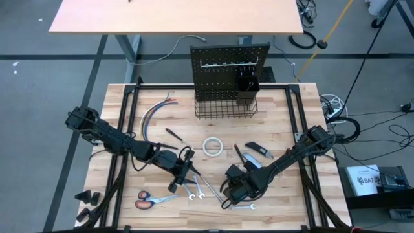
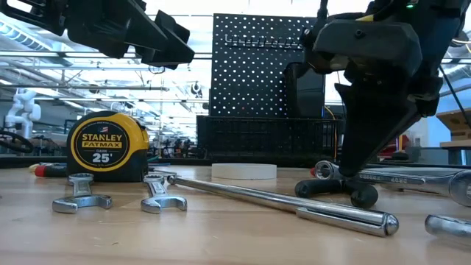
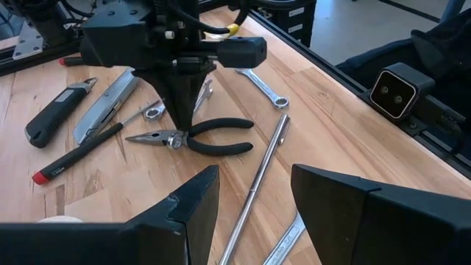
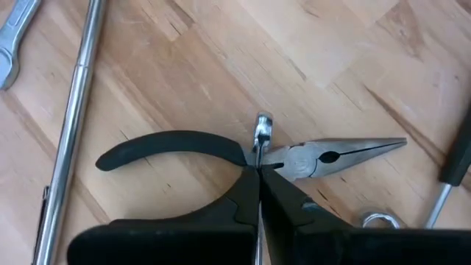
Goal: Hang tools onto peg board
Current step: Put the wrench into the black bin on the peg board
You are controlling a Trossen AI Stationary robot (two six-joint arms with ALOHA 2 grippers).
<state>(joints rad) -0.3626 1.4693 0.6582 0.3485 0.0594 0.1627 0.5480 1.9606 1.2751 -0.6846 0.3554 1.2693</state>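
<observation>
Near the table's [image 1: 116, 97] front edge, right of centre, the right gripper [image 3: 179, 124] is sitting straight over the pliers [image 4: 243, 157], fingers pressed together at the pivot. Handles and nose are lying flat, crosswise to it. Left gripper [image 3: 254, 202], hanging half-spread, is farther off; peg board [image 1: 229, 63] is at the back edge.

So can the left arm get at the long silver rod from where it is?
Probably yes. The left gripper hangs open well above the table, and the long silver rod lies bare right ahead of it. The right gripper is shut at the pliers beside the rod, so space there is tight.
</observation>
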